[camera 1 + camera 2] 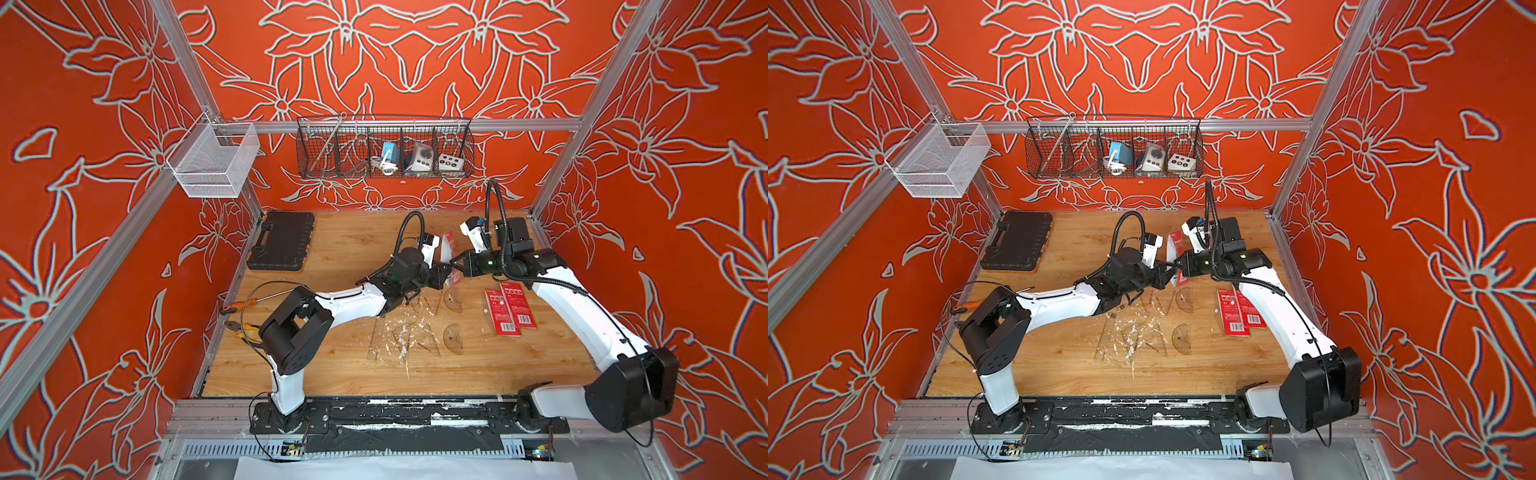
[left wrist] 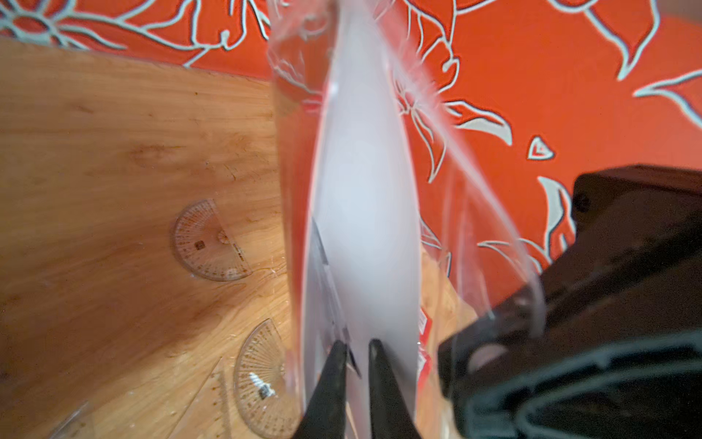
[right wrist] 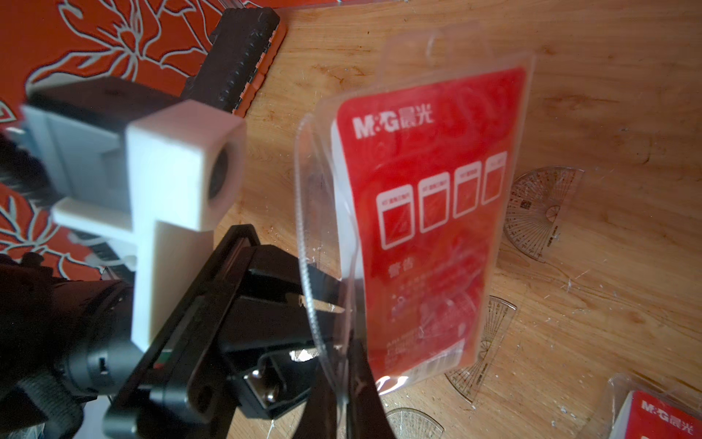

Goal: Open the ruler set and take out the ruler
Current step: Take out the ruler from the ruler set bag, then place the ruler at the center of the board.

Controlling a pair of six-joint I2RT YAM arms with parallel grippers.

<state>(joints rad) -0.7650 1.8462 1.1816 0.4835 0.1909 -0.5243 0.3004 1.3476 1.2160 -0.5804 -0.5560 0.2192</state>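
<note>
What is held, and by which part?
The ruler set packet: right gripper pinches its clear plastic near one end.

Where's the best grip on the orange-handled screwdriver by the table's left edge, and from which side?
Grip the screwdriver by its orange handle, from straight above, jaws across it. The handle is the thickest part; the thin shaft lies flat on the table and would probably slip. The frame rail alongside likely blocks a sideways approach.
</note>
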